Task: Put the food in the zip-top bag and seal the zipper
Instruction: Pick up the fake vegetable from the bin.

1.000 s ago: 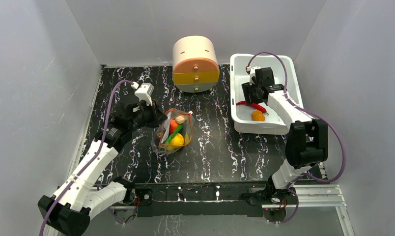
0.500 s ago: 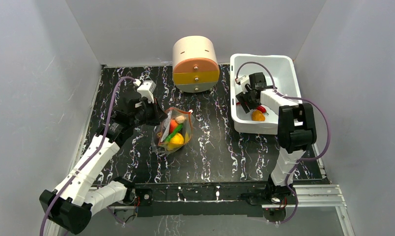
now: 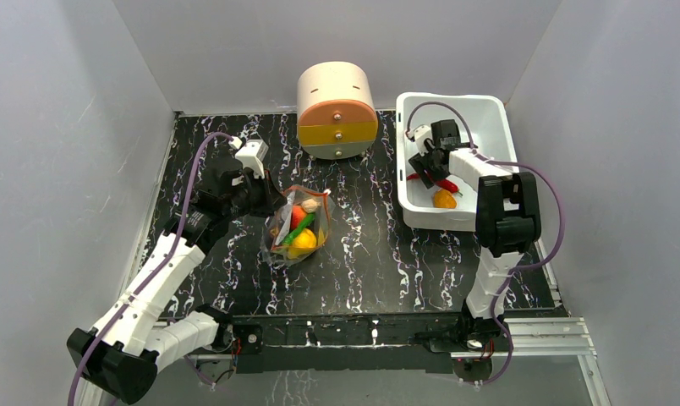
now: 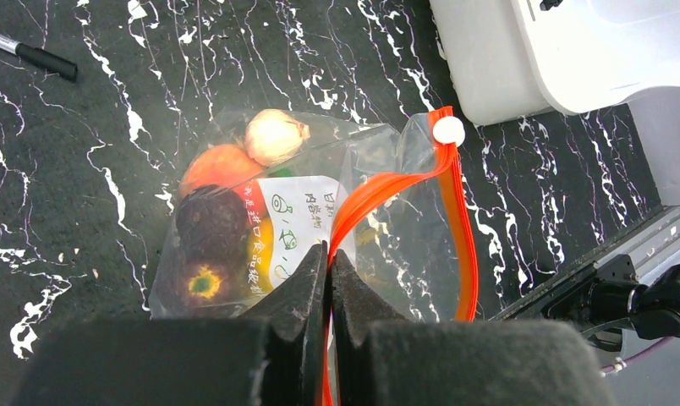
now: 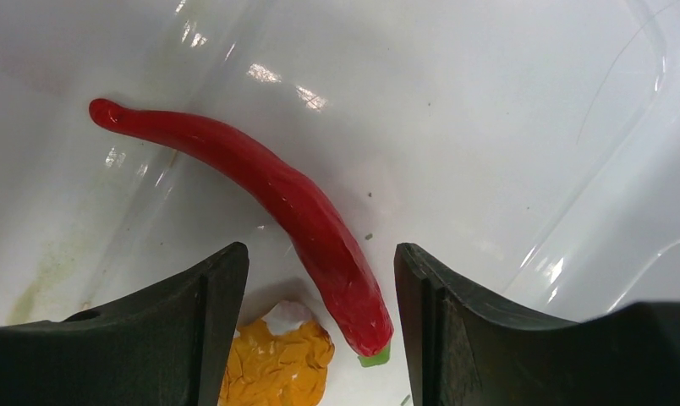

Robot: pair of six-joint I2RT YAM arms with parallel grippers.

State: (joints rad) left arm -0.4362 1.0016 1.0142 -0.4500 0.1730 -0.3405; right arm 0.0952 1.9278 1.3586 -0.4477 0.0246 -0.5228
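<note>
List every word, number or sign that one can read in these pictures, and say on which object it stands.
White label on the zip-top bag: green East Asian characters beside small drawings, too blurred and crinkled to quote.
Same label, left edge: a column of white characters, too small to read.
White tub and round container: no text visible.

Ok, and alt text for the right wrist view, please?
The right gripper hangs open over a red chili lying on the floor of a white tub, with the chili's thick end in line with the gap between the fingers. An orange fruit lies just beside that end, at the bottom of the picture.
</note>
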